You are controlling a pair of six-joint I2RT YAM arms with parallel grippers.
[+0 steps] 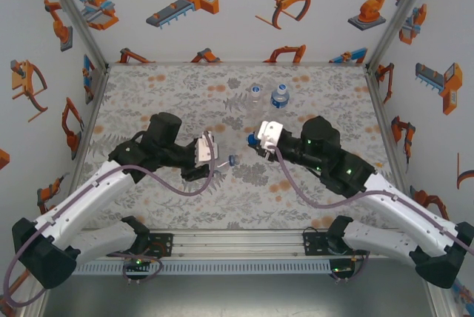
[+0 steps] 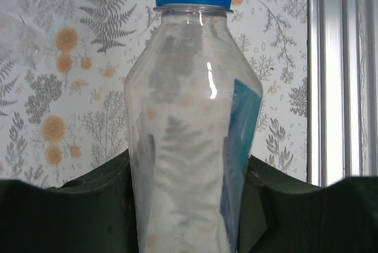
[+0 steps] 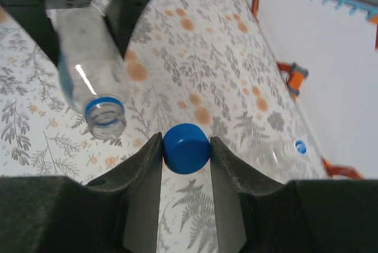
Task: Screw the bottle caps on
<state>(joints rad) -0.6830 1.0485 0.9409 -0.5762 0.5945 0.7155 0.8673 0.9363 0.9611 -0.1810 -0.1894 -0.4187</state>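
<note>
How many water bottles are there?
3. One bottle is clamped in the left gripper, near the middle of the table. Two more stand side by side at the far middle: the left far bottle and the right far bottle. None looks hidden.

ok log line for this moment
left gripper: shut on uncapped bottle | right gripper: shut on blue cap | cap: apart from bottle mouth | other two bottles: far side
</note>
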